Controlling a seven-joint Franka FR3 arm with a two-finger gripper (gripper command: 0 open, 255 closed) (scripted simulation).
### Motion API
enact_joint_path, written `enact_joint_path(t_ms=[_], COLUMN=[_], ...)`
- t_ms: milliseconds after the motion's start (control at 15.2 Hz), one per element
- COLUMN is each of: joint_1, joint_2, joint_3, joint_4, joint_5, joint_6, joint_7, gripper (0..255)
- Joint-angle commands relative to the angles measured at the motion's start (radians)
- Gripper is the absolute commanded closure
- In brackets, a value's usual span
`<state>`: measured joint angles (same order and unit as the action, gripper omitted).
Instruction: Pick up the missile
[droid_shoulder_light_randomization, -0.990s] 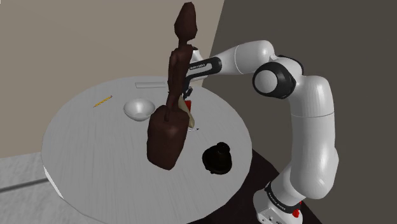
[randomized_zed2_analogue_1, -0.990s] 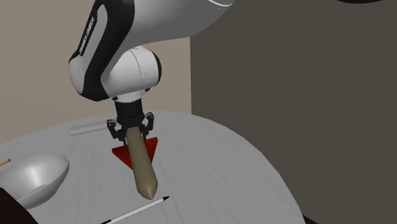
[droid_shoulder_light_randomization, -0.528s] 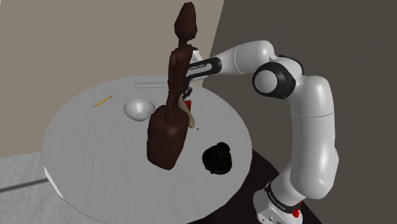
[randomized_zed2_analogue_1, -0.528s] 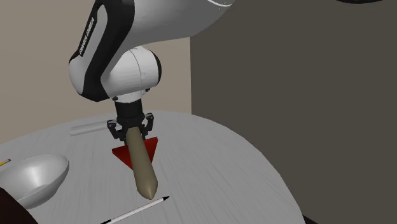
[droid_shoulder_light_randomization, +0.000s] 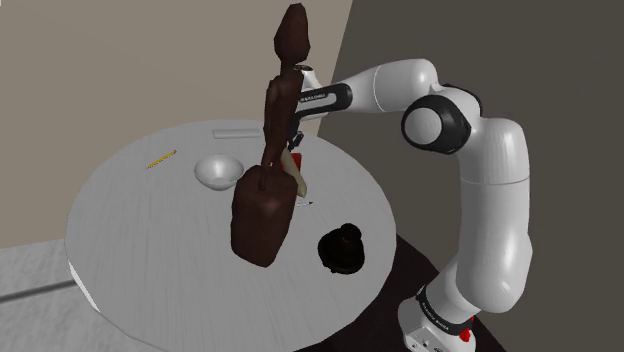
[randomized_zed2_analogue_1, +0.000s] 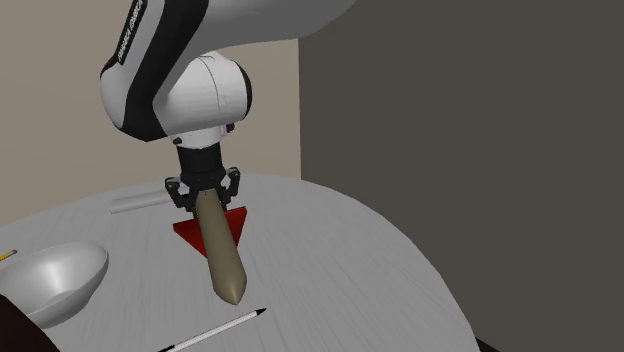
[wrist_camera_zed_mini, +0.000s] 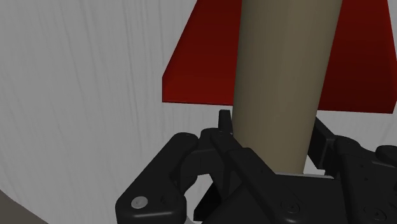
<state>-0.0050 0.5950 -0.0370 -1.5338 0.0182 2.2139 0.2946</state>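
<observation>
- claw (randomized_zed2_analogue_1: 204, 188) was closed tight on the tail end of the missile (randomized_zed2_analogue_1: 221, 255), clamping its tan body from both sides right by the red fins (randomized_zed2_analogue_1: 236, 226).
- so the grab was done?
- it looked so. the missile hung nose-down and slanted from the claw over the grey table (randomized_zed2_analogue_1: 350, 270), its tip near the pen (randomized_zed2_analogue_1: 214, 331), with the bowl (randomized_zed2_analogue_1: 60, 275) off to the second exterior view's left.
- was it off the table?
- i judged it barely lifted, since the gap under the tip was hard to read. what remained, i'd say, was raising it well clear beside the tall brown statue (droid_shoulder_light_randomization: 264, 205).
</observation>
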Motion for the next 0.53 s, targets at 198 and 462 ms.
enact_joint_path(t_ms=[198, 462], joint_1=[0.0, 0.0], joint_2=[-0.03, -0.05], joint_3=[-0.001, -0.001], joint_4=[0.024, 0.047], joint_5=[-0.001, -0.002], joint_6=[-0.054, -0.097], joint_7=[0.0, 0.0], gripper=[255, 255])
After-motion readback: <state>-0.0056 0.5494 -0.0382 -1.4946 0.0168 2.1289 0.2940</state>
